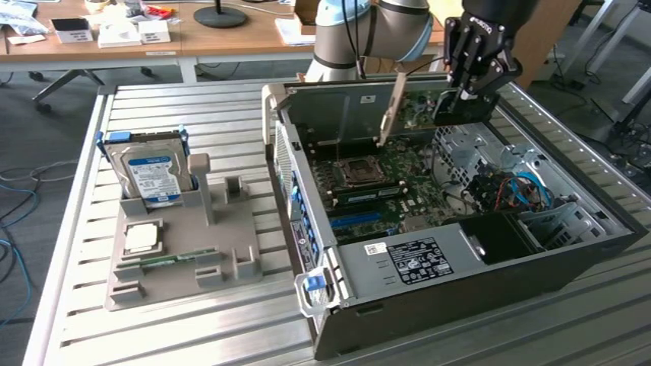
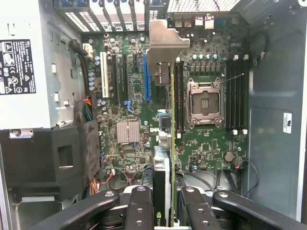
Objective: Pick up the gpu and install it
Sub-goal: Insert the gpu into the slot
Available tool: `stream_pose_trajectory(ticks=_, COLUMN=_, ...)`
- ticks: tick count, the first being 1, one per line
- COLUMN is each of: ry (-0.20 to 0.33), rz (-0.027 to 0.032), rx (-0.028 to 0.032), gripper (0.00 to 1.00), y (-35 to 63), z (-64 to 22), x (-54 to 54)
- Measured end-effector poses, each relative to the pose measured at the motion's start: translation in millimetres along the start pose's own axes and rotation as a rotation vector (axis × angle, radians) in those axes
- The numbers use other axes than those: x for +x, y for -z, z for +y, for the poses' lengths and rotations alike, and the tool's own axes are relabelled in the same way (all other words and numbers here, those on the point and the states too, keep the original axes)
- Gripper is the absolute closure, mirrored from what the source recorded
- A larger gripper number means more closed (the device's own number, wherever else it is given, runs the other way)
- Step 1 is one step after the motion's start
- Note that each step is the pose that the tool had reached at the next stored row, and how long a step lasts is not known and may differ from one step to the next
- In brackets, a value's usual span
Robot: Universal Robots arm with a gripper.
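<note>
One open case (image 1: 458, 297) lies on its side on a slatted metal table (image 1: 183, 328), its inside facing up. Beside the case, on the exterior view's left, a grey holder (image 1: 194, 232) carries a hard drive (image 1: 152, 174) standing upright, a chip (image 1: 142, 238) lying flat and a thin green memory stick (image 1: 173, 258).

At the case's nearest end sits a boxed power supply (image 1: 412, 259) with a printed label. Past it, on the case's floor, lies the green board (image 1: 407, 194), with an empty square socket (image 1: 356, 171) near its middle.

Over the far end of the case, the black gripper (image 1: 470, 95) reaches down from above and pinches the gpu (image 1: 460, 113) between its two fingers. The gpu stands on edge within the case's opening, above the board; whether its lower edge touches the board cannot be told. Its silvery bracket (image 1: 391, 107) is a thin upright strip at the end away from the gripper.

From the wrist, the gpu (image 2: 161, 165) runs edge-on from between the fingers (image 2: 139, 206) out over the board's long slots, with its bracket (image 2: 160, 45) toward the case wall lined with slot covers.

Beyond the case stands the pale grey arm (image 1: 367, 30), and farther back a wooden desk (image 1: 203, 42) holds small boxes and papers.
</note>
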State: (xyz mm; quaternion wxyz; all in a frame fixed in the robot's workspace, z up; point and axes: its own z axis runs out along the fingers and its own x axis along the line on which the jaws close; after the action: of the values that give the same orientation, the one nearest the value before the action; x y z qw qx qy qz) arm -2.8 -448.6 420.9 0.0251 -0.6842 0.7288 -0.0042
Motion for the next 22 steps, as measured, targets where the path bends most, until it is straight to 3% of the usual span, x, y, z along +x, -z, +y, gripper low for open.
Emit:
stream_pose_trajectory(ticks=7, ry=0.0, rz=0.0, rx=-0.0001, gripper=0.73, y=-4.9, z=3.9, x=0.5)
stream_pose_trajectory(ticks=17, ry=0.0, rz=0.0002, rx=-0.0001, gripper=0.73, y=-11.2, z=19.9, x=1.7)
stream_pose_trajectory(ticks=22, ry=0.0, rz=0.0003, rx=-0.0001, gripper=0.73, y=-11.9, z=20.7, x=1.8)
